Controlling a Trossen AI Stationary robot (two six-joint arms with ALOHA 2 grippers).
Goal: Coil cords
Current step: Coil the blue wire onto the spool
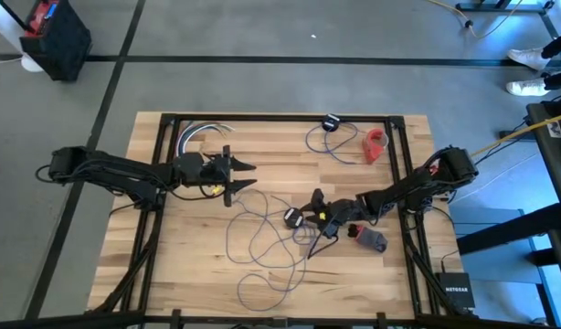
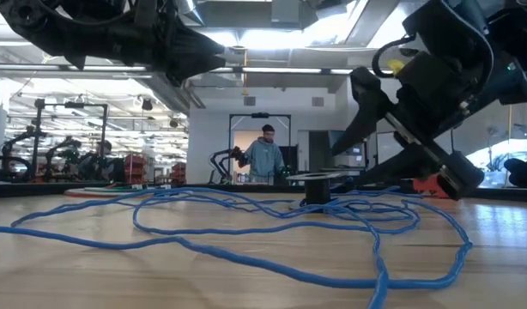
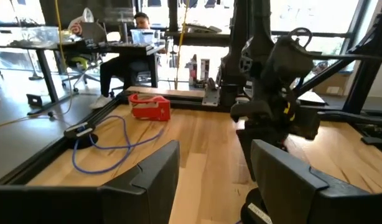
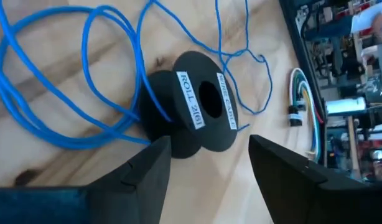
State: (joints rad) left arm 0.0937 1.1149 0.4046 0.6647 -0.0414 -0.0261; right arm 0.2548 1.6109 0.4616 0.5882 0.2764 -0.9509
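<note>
A long thin blue cord [image 1: 262, 239] lies in loose loops on the wooden table's middle and near part, one end wound on a black spool with white labels [image 4: 197, 112]. The spool lies on the table [image 1: 292, 217]. My right gripper [image 4: 206, 146] is open, low over the table at the spool's right; its fingers stand at either side of the spool's near edge. My left gripper [image 1: 251, 176] is open and empty, above the table left of centre, pointing right. The cord also shows in the low view [image 2: 246, 249]. My right gripper: one fingertip [image 4: 157, 152] overlaps the spool's flange edge [image 4: 155, 134] in the right wrist view; I cannot tell whether it touches. The fingers slant down from the table's right side. The spool rests on the table.
A second black spool [image 1: 332, 122] with a short blue cord loop lies at the far edge, a red tape dispenser [image 1: 376, 144] beside it. A red and grey object [image 1: 372, 239] lies near the right arm. Coloured wires [image 1: 198, 132] lie far left. A person [image 2: 268, 154] stands beyond the table.
</note>
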